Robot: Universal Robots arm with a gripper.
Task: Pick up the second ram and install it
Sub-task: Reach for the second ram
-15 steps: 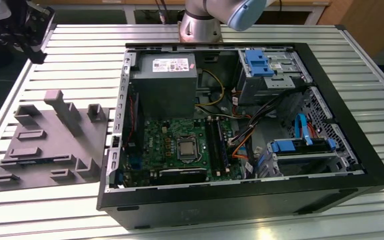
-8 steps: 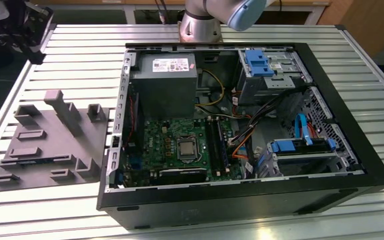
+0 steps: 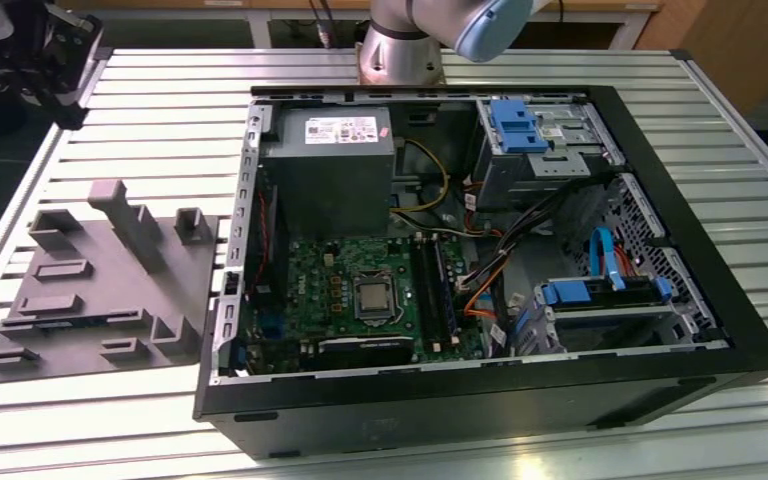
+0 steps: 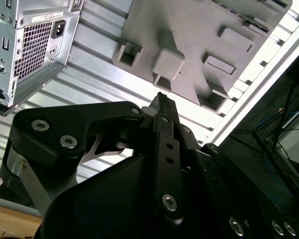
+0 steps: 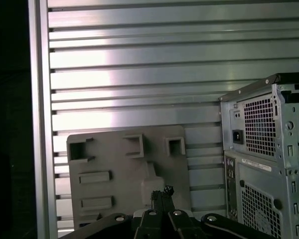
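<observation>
In both wrist views my gripper [image 5: 162,193] [image 4: 162,99] hangs high above the table with its black fingers pressed together, shut, and nothing visible between them. Below the fingertips lies the grey moulded fixture plate [image 5: 114,169] [image 4: 199,45], which the exterior view shows on its left [image 3: 97,290]. The second ram is in the plate's long slot. The open computer case [image 3: 491,390] lies on its side, and its green motherboard [image 3: 344,290] with long black slots [image 3: 435,285] faces up.
The arm's base [image 3: 404,45] stands behind the case. Inside the case are a grey power supply [image 3: 324,165], blue drive brackets [image 3: 584,290], and orange and black cables [image 3: 484,290]. The case's rear panel [image 5: 264,164] is beside the plate. The table [image 3: 157,110] is ribbed aluminium.
</observation>
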